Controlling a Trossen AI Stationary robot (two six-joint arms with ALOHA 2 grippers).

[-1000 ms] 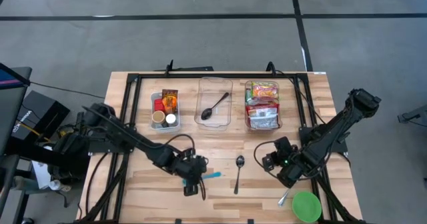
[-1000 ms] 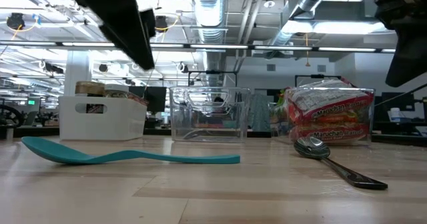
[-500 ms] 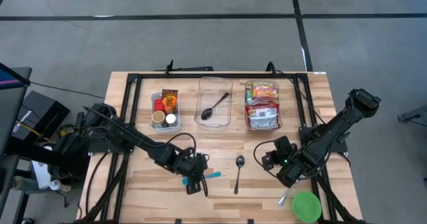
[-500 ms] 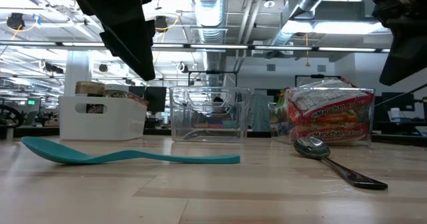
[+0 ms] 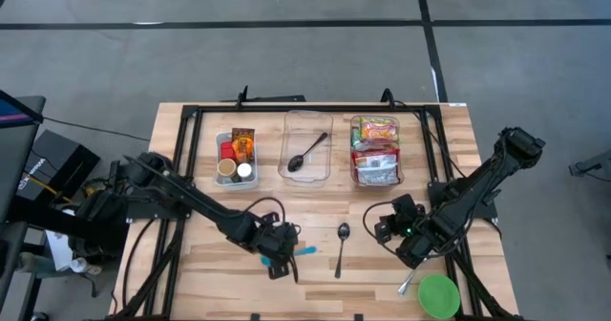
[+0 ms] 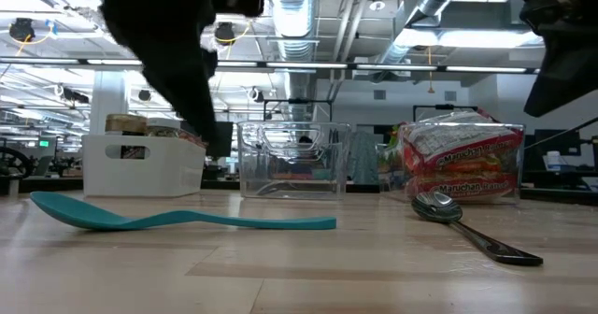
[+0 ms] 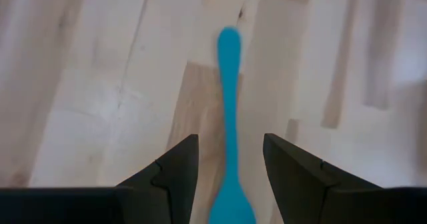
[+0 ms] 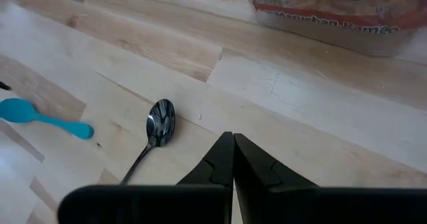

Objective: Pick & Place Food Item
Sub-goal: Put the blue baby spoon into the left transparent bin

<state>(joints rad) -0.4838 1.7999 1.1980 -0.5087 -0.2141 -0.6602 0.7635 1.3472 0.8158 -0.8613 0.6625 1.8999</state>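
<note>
Teal plastic spoon (image 7: 229, 124) lies flat on the wooden counter (image 5: 315, 206) left of the metal spoon (image 5: 341, 246), its long axis running straight between the spread fingers of the nearer left hand (image 5: 279, 265), poised above it, gripping nothing.

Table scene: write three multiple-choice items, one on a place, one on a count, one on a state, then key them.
1. Where is the teal spoon?
A. On bare wood by the left hand
B. In the clear bin
C. In the green bowl

2. How many bins stand along the back?
A. Two
B. Three
C. Five

3. How is the right hand?
A. Shut, empty
B. Wide open
C. Gripping a spoon

Key: 1 A, the spoon lies between that hand's parted fingers. 2 B, white bin, clear bin, noodle bin. 3 A, fingers meet with nothing between.
</note>
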